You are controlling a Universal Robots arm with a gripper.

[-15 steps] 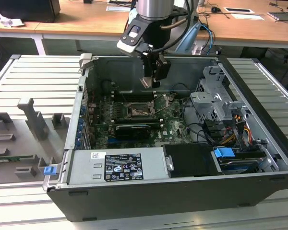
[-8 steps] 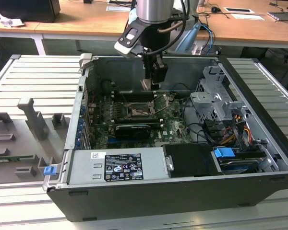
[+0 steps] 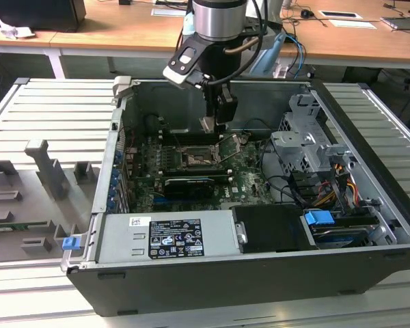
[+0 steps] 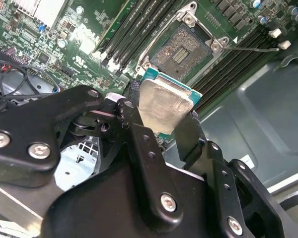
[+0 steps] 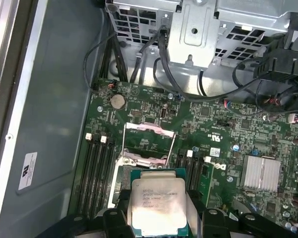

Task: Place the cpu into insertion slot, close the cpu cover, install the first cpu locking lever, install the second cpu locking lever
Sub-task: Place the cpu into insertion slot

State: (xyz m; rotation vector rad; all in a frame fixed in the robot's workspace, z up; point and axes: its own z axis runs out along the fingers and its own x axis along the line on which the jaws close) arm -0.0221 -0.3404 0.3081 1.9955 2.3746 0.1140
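Robotics lab, open computer case (image 3: 225,287) on slatted bench (image 3: 55,109), desks (image 3: 109,31) behind

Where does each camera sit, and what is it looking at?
Exterior view: off the arm, above the computer case, looking down into it; arm and claw show.
Second wrist view: on the arm, looking past the claw's fingers at the insertion slot.
First wrist view: on the arm, facing the motherboard; claw parts show.
Both wrist views share the cpu gripped by the claw.
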